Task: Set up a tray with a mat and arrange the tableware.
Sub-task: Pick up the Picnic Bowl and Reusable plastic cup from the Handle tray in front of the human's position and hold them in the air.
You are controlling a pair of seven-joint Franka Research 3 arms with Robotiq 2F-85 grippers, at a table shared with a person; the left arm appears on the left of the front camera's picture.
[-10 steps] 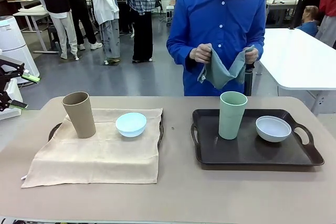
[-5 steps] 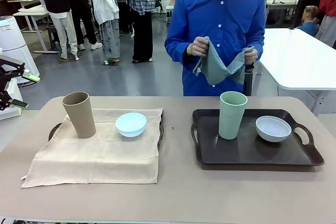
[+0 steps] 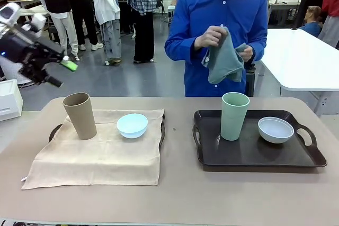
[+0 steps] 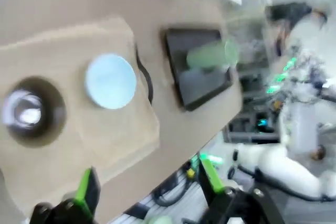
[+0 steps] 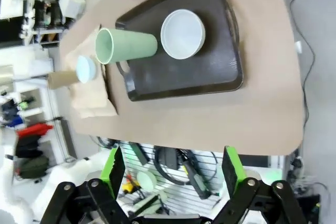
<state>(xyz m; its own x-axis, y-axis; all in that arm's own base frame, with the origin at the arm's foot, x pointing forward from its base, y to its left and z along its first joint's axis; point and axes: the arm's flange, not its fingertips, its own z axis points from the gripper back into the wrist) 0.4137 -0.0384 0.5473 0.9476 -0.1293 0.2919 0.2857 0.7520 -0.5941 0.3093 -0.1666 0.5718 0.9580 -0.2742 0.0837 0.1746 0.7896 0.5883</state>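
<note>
Swinging in, the left gripper (image 3: 61, 73) hung spread wide and empty at ten o'clock of the tan tumbler (image 3: 80, 115), suggesting a pickup. The right gripper (image 5: 172, 165) gaped empty too.

left tray (image 3: 55, 131) mostly hidden under mat (image 3: 100, 157)

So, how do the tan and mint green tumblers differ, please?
The tan tumbler stands on a beige mat; the mint green tumbler stands on a bare dark tray. The tan one is beside a light blue bowl, the green one beside a white bowl. Both are upright.
</note>
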